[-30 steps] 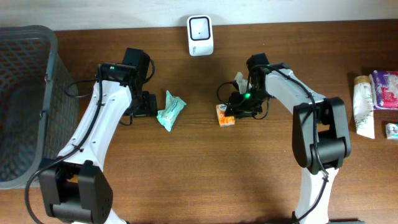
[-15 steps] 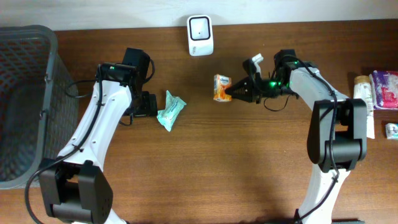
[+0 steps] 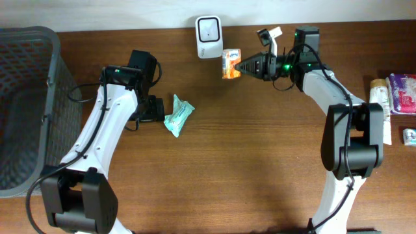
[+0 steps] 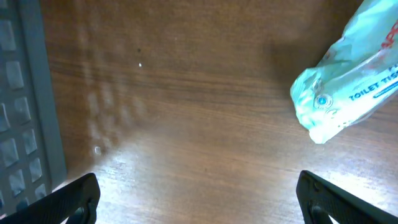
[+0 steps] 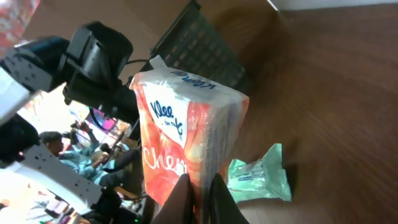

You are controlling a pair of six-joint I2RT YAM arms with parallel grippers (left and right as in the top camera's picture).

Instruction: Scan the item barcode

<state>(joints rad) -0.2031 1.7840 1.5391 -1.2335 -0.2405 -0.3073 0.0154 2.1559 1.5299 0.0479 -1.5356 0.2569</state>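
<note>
An orange-and-white tissue pack (image 3: 231, 64) hangs in the air just right of the white barcode scanner (image 3: 209, 37) at the table's back edge. My right gripper (image 3: 242, 65) is shut on its right end and points left. In the right wrist view the pack (image 5: 186, 130) fills the middle, pinched at its lower edge by my right gripper (image 5: 200, 193). My left gripper (image 3: 156, 108) rests low over the table, open, just left of a teal toilet-tissue pack (image 3: 178, 115). From the left wrist, my left gripper (image 4: 199, 202) has only bare wood between its fingers, with the teal pack (image 4: 348, 81) at upper right.
A dark mesh basket (image 3: 26, 97) stands at the far left, its wall (image 4: 25, 93) beside my left gripper. At the right edge lie a white tube (image 3: 380, 110), a purple pack (image 3: 403, 93) and a small white item (image 3: 409, 136).
My right gripper closed on the orange pack, lifted it off the table and carried it back toward the scanner. The left arm has not moved.
</note>
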